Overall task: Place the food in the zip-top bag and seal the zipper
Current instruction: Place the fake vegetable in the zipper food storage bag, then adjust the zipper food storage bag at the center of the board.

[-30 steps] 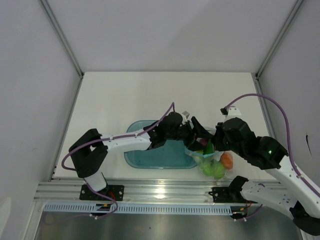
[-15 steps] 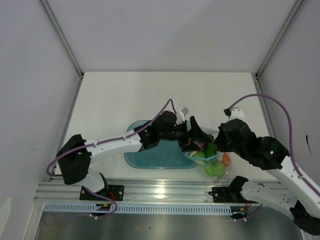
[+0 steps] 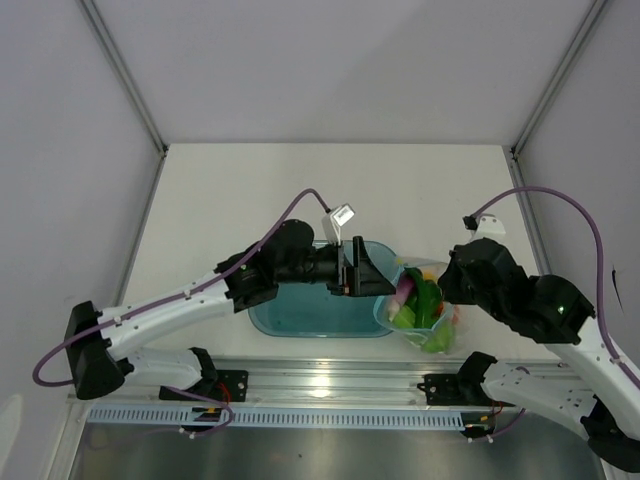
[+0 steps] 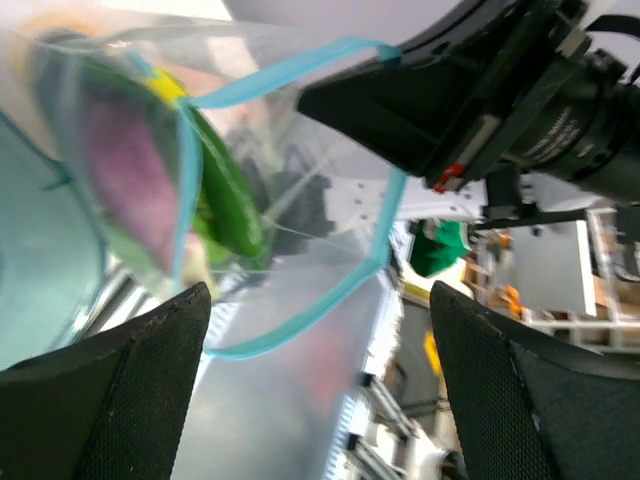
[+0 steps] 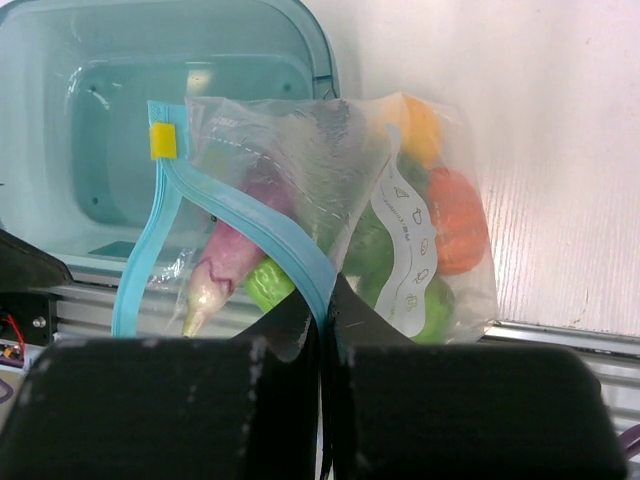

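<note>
The zip-top bag (image 3: 425,315) hangs at the blue tub's right end, its mouth facing left. My right gripper (image 5: 325,300) is shut on the teal zipper strip (image 5: 262,232) near one end and holds the bag up; in the top view it (image 3: 445,288) sits right of the bag. Inside the bag lie a purple eggplant (image 5: 235,255), a long dark green vegetable, rounder light green ones, a red tomato (image 5: 455,220) and a yellow-orange fruit (image 5: 420,125). My left gripper (image 3: 383,274) is open and empty just left of the mouth. In its own view the left gripper (image 4: 320,300) faces the gaping zipper (image 4: 290,75).
The translucent blue tub (image 3: 300,318) stands at the near table edge under my left wrist, and it shows empty in the right wrist view (image 5: 120,120). A yellow slider tab (image 5: 163,141) sits at the strip's far end. The metal rail (image 3: 320,375) runs along the front.
My left gripper, which reached into the bag mouth, has drawn back to the left and is empty. My right gripper has raised the bag slightly, keeping its hold.
</note>
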Available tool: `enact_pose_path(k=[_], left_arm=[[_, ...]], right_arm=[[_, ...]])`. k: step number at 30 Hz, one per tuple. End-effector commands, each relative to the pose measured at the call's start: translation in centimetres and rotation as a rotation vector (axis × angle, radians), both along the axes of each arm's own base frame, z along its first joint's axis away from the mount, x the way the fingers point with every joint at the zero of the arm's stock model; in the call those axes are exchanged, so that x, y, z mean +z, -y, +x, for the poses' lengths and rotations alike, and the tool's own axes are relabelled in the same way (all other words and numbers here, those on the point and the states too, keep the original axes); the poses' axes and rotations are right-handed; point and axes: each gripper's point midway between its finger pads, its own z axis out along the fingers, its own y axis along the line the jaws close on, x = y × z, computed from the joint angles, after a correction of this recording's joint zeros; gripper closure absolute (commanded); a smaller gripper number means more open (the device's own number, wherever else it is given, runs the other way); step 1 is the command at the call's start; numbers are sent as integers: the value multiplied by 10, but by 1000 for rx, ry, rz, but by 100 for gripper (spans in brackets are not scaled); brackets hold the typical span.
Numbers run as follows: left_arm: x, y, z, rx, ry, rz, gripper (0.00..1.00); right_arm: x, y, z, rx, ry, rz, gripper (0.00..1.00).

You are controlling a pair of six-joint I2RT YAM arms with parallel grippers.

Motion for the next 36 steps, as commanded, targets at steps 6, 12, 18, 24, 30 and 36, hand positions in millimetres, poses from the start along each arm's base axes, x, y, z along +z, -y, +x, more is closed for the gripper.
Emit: enact_pose_path(k=[6,12,18,24,30,36], left_arm=[[-46,-32,1,20,129,183,16],[-51,-19,7,-11,129,219,24],[-40,5,0,-89,83,151,35],[-35,19,-7,-140,66,112,40],[-31,33,-14,-204,41,76,53],[-27,50,-16,-263,26,60,74]], right_arm=[[26,5,-1,-30,58,73,100],[31,7,-4,-28,65,83,100],[30,12,-5,-41,65,74,100],[26,13,-5,-43,58,61,100],[26,13,-3,-48,59,57,100],[22,20,-2,-101,53,45,100]])
